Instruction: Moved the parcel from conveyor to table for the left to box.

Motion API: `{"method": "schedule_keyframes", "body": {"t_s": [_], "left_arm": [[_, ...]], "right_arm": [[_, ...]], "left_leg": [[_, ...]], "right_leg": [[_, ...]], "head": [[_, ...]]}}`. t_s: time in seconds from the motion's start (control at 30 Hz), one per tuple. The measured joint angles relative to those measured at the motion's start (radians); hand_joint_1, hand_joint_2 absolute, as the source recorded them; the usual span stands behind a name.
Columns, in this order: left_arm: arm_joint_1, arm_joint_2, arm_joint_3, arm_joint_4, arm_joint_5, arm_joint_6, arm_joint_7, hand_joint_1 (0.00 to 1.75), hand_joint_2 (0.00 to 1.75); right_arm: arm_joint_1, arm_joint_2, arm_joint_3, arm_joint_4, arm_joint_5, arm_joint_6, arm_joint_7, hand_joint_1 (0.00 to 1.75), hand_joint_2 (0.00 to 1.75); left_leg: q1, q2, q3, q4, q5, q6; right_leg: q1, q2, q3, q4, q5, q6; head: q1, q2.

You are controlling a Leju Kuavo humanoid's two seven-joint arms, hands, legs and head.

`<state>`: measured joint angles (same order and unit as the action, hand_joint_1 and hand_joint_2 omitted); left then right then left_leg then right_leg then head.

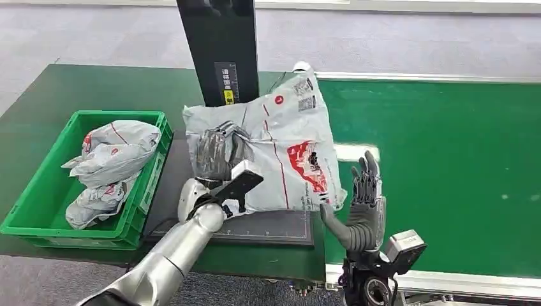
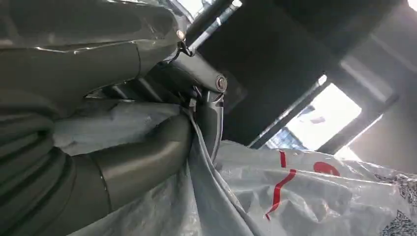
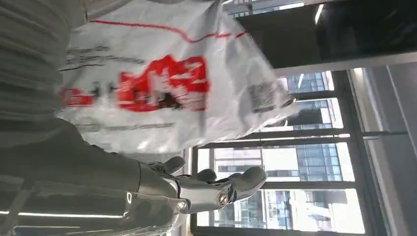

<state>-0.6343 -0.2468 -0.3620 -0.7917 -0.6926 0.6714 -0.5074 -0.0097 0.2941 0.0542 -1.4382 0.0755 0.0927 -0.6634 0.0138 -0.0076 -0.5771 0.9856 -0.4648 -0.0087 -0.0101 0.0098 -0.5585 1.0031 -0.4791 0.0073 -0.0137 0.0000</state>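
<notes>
Two hands: left hand on the parcel, right hand just beside it.
Parcel: grey-white plastic mailer with red printing and barcode labels; it is held up off the dark platform in front of the black upright column, with its right portion reaching over the edge toward the green conveyor belt.
Left hand state: fingers curled down into the parcel's left half. The left wrist view shows the thumb and a finger with a fold of the parcel film gathered between them, so the hand grips the parcel.
Right hand state: upright, fingers extended and apart, thumb out to the side, palm turned toward the parcel's right edge. It holds nothing. In the head view its thumb tip overlaps the parcel's lower right edge; whether any fingertip touches cannot be told.
Right wrist view: parcel face with red print sits beyond the hand; extended fingers lie free against a window background.
Green crate: stands on the dark green table to the left of the platform, touching or nearly touching its edge.
Crate contents: crumpled grey mailers with red marks, piled toward the crate's far and middle parts.
Left arm: silver, rising from the lower edge of the head view to the parcel.
</notes>
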Motion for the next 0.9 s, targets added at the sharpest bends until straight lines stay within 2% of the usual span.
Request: {"method": "schedule_keyframes", "body": {"t_s": [0.17,0.57,0.9], "left_arm": [[0.066,0.035,0.022,-0.21,0.146,-0.002,-0.051,1.75,1.75],[0.214,0.098,0.045,-0.704,0.251,-0.025,-0.044,1.75,1.75],[0.208,0.175,0.064,-0.936,0.358,-0.091,-0.042,1.75,1.75]], "right_arm": [[0.008,-0.002,-0.007,0.002,-0.007,-0.003,-0.003,0.0,1.75],[0.009,0.0,-0.026,0.002,-0.009,-0.001,0.001,0.0,1.75],[-0.013,-0.002,-0.045,0.028,-0.008,0.002,-0.013,0.0,1.75]], "left_leg": [[0.0,0.0,0.0,0.0,0.0,0.0],[0.0,0.0,-0.001,0.0,0.0,0.0],[0.0,0.0,0.0,0.0,0.0,0.0]], "right_leg": [[0.0,0.0,0.0,0.0,0.0,0.0],[0.0,0.0,-0.001,0.0,0.0,0.0],[0.0,0.0,-0.001,0.0,0.0,0.0]], "head": [[0.0,0.0],[0.0,0.0],[0.0,0.0]]}}
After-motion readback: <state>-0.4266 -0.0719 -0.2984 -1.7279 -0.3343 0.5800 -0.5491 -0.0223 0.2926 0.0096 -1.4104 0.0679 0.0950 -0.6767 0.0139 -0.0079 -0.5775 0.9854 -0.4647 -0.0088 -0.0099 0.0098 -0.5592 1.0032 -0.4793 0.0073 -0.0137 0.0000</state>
